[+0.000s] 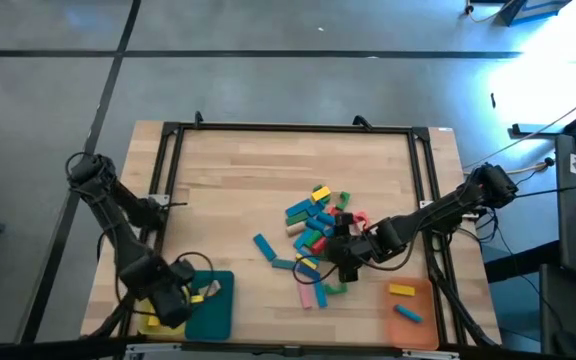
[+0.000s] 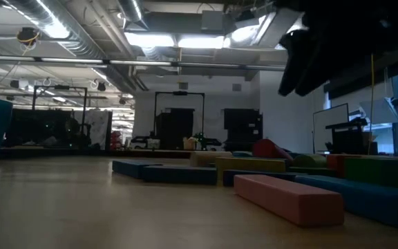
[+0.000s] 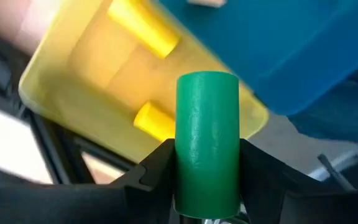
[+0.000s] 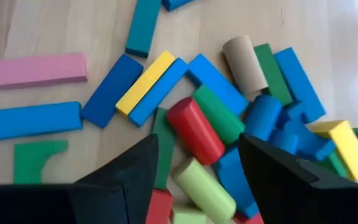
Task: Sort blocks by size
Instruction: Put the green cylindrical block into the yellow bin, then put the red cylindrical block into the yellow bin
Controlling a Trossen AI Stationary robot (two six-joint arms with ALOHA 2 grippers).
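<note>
Wood planking forms the table (image 1: 238,190), and at its left near corner the left gripper (image 3: 207,186) is held above a yellow tray (image 3: 61,93). A green cylinder (image 3: 207,140) is clamped upright between its two dark fingers (image 3: 148,171), which are set about a third apart around it. Beyond the cylinder, two yellow cylinders (image 3: 143,26) are seen lying inside the yellow tray. Just beside that tray, toward the table's middle, a teal tray (image 1: 211,310) is placed, with a pale block (image 3: 205,2) in it.

Farther right, the blocks (image 1: 318,240) are spread in a loose heap near the table's centre. The right gripper (image 4: 197,165) is hung directly over this heap with its fingers spread wide and nothing between them. Below the gap a red cylinder (image 4: 196,129) and a light green cylinder (image 4: 204,190) are seen, with blue bars, a yellow bar (image 4: 145,83) and a pink bar (image 4: 37,69) scattered to one side of it.

Beyond the right gripper, at the right near corner, an orange tray (image 1: 418,320) is set, holding a yellow bar and a blue bar.
</note>
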